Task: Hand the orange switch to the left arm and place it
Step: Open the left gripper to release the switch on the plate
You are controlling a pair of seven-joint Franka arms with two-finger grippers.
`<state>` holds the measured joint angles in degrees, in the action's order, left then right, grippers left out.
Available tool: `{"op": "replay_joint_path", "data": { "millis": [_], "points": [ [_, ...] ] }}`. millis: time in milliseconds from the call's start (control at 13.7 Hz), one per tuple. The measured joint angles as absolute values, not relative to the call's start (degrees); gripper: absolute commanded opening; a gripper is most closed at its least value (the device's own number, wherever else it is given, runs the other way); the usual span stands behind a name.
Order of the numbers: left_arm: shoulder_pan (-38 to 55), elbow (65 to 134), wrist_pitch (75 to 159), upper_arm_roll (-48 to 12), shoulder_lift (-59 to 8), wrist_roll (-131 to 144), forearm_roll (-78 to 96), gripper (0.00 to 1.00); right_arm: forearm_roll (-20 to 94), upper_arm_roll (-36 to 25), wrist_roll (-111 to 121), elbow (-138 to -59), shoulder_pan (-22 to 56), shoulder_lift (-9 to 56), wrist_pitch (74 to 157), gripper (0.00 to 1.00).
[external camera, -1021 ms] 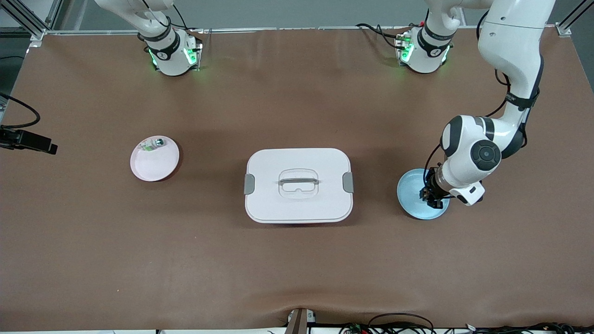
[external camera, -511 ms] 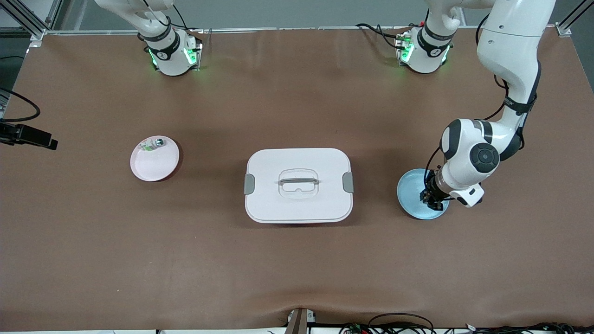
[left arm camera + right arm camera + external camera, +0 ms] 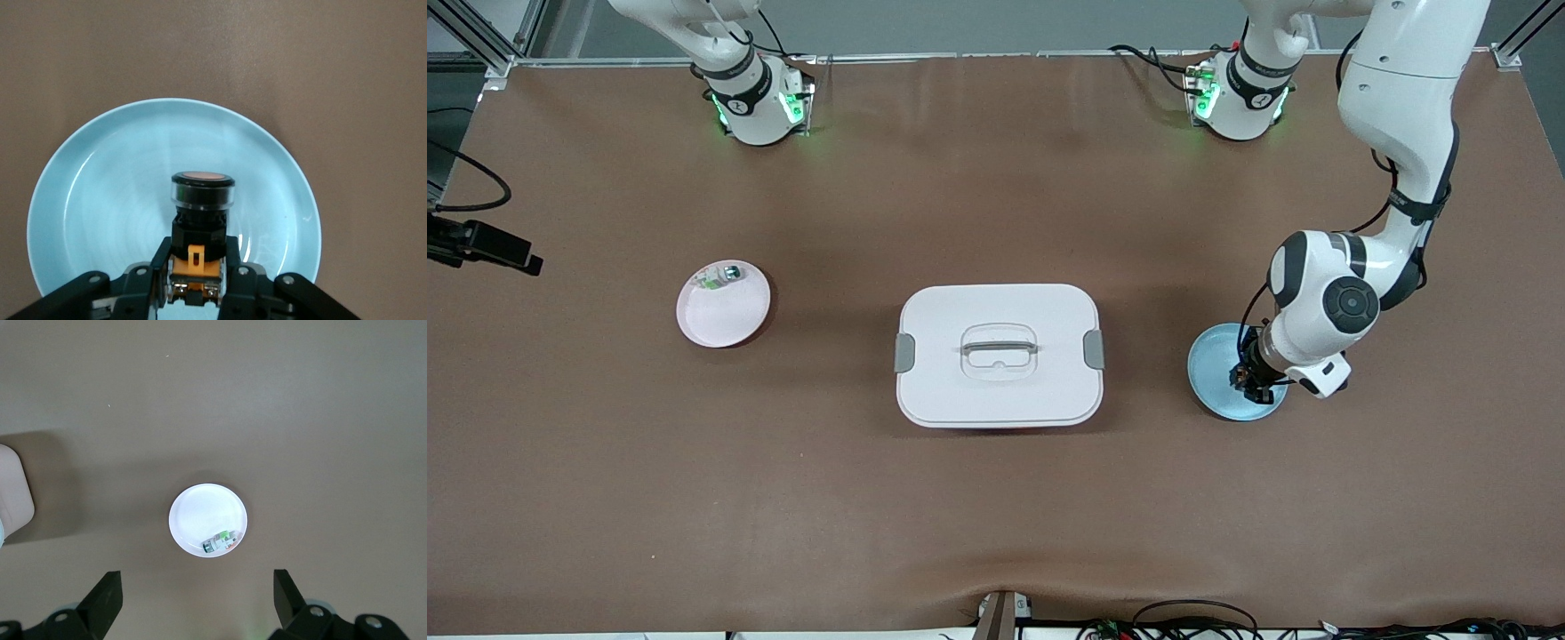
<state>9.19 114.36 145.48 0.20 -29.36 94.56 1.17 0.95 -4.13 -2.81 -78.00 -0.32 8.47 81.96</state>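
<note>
The orange switch [image 3: 202, 193], black with an orange cap and a clear rim, is clamped by its orange end between the fingers of my left gripper [image 3: 198, 257]. My left gripper [image 3: 1249, 384] is shut on it just over the blue plate [image 3: 1214, 364], seen large in the left wrist view [image 3: 100, 200]. The white box [image 3: 999, 356] sits mid-table, between the blue plate and a pink plate [image 3: 723, 309]. My right gripper [image 3: 197, 587] hangs open and empty, high above the pink plate [image 3: 207, 519]; the front view shows it at the left edge.
A small silver-green part [image 3: 720, 277] lies on the pink plate's rim toward the robots' bases, also seen in the right wrist view [image 3: 220, 540]. My black right gripper juts over the table edge at the right arm's end.
The left arm's elbow and wrist have shifted slightly, and its gripper stays shut on the switch over the blue plate. The right gripper at the table edge drifted a little.
</note>
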Motion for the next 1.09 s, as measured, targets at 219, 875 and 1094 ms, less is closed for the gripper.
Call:
{"op": "replay_joint_path", "data": {
  "millis": [219, 875, 1094],
  "points": [
    [9.2, 114.3, 145.7, 0.2, -29.4, 94.5, 1.2, 1.0, 1.0, -4.1, -2.8, -82.3, -0.3, 5.8, 83.9, 1.0],
    [8.8, 109.4, 131.8, 0.3, -22.8, 84.8, 0.9, 1.0, 1.0, -4.1, -2.8, -83.8, -0.3, 4.9, 85.1, 1.0],
    [8.7, 108.2, 124.8, 0.3, -18.1, 73.6, 0.8, 1.0, 1.0, -4.0, -2.8, -83.8, -0.3, 4.9, 85.7, 1.0]
  ]
}}
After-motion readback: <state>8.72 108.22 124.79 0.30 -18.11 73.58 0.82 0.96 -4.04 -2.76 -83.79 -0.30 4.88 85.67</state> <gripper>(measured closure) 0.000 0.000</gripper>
